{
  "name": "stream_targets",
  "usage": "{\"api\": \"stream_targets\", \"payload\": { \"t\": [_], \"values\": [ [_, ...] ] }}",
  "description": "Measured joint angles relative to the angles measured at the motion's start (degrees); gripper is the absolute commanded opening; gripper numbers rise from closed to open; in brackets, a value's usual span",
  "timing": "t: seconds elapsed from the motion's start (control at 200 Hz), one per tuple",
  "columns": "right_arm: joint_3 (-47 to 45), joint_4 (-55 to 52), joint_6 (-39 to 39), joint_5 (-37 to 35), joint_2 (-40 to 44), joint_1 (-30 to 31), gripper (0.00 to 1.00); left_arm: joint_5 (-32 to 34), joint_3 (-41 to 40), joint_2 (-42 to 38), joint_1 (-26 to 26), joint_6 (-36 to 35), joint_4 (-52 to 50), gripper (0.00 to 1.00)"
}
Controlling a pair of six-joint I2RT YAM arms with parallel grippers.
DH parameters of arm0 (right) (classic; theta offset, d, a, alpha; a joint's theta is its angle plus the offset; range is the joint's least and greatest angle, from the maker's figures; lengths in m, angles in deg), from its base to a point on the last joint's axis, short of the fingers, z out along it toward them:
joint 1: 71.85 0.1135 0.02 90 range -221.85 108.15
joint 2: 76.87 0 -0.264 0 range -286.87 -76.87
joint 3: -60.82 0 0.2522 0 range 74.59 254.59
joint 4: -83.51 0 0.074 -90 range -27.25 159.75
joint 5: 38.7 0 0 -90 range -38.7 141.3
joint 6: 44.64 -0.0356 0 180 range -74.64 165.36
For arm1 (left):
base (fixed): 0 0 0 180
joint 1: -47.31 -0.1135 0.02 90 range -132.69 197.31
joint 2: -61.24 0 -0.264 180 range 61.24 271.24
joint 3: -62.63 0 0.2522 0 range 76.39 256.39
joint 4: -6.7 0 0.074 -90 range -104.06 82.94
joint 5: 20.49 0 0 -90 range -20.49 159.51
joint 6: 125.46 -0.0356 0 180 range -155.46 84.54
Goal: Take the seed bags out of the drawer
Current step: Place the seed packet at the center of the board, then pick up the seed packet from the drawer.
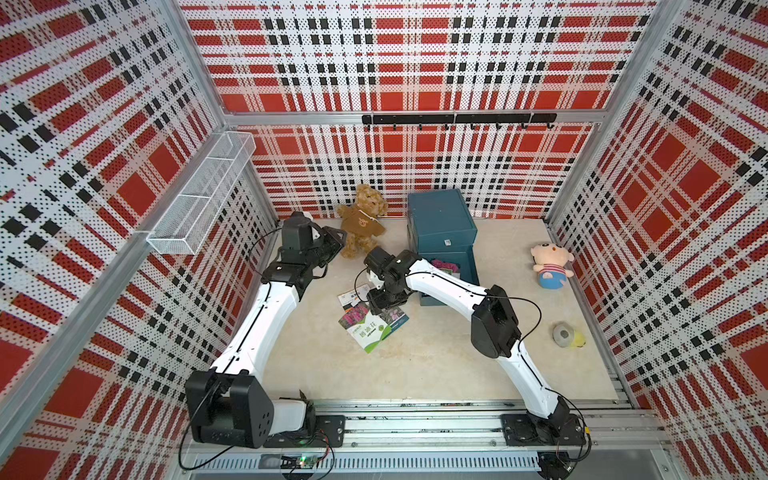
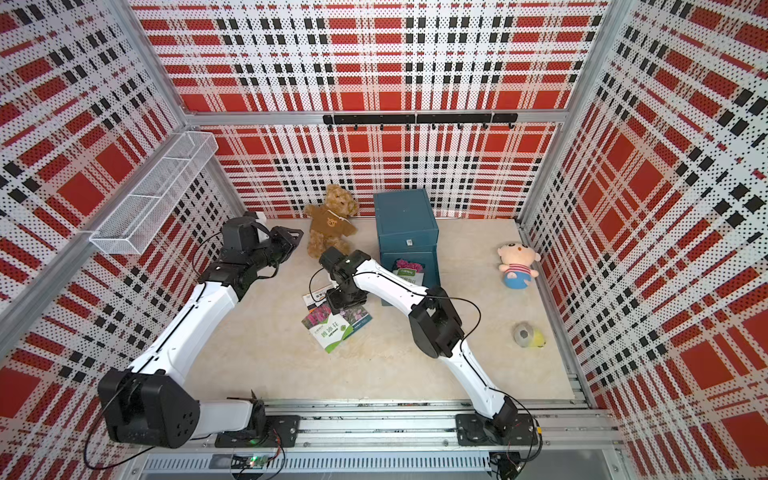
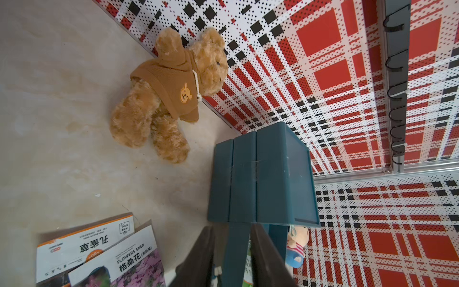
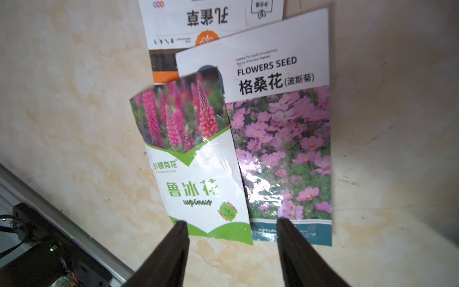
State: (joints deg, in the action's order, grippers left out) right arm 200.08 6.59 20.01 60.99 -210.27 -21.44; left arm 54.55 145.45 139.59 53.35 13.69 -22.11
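Note right end effector (image 4: 232, 221) spread, pinching nothing; log three seed bags (image 4: 198, 174) overlapping flat on table (image 4: 74, 111) directly beneath its tips. Spot more in open drawer (image 1: 473, 272), just off to its side. Raise straight up first, to avoid dragging the glossy pile. Then enter drawer from above, tips spread, and pinch a single packet by one free edge. Leave left end effector (image 3: 232, 227) parked aside, tips slightly apart and empty, clear of that path.

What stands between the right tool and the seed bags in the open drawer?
Nothing visible. The drawer stands pulled out, open-topped, the bags inside uncovered; the right tool hangs open over the taken-out bags beside it.
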Motion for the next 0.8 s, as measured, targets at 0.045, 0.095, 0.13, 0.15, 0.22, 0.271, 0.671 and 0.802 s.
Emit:
{"api": "stream_targets", "payload": {
  "t": [0.045, 0.095, 0.13, 0.15, 0.22, 0.271, 0.671, 0.802],
  "values": [
    [-1.5, 0.8, -0.3, -0.3, 2.7, 0.0, 0.68, 0.1, 1.5, 1.5, 0.3, -0.1, 0.0, 0.3],
    [-3.9, 1.9, -1.1, -0.7, 7.0, 0.0, 0.71, 0.2, 3.5, 3.3, 0.8, -0.3, 0.0, 0.3],
    [-5.9, 2.7, -1.6, -1.1, 10.3, -0.4, 0.73, 0.4, 5.5, 5.0, 1.1, -0.5, -0.1, 0.31],
    [-7.3, 3.2, -1.8, -1.1, 12.4, -0.6, 0.75, 0.5, 6.6, 5.7, 1.3, -0.6, -0.1, 0.31],
    [-12.2, 5.3, -3.1, -1.8, 20.2, -1.2, 0.79, 0.9, 11.0, 9.3, 2.6, -1.2, -0.1, 0.31],
    [-16.3, 6.7, -4.5, -2.3, 26.0, -2.6, 0.81, 1.2, 14.6, 12.2, 4.1, -1.8, -0.2, 0.31],
    [-45.9, 13.7, -13.8, -1.9, 43.8, -25.5, 0.88, 1.8, 43.6, 38.3, 19.3, -6.9, -5.1, 0.32],
    [-46.9, 13.9, -14.7, -1.5, 41.7, -26.9, 0.9, 1.8, 48.3, 43.4, 20.5, -8.6, -7.8, 0.32]
  ]
}}
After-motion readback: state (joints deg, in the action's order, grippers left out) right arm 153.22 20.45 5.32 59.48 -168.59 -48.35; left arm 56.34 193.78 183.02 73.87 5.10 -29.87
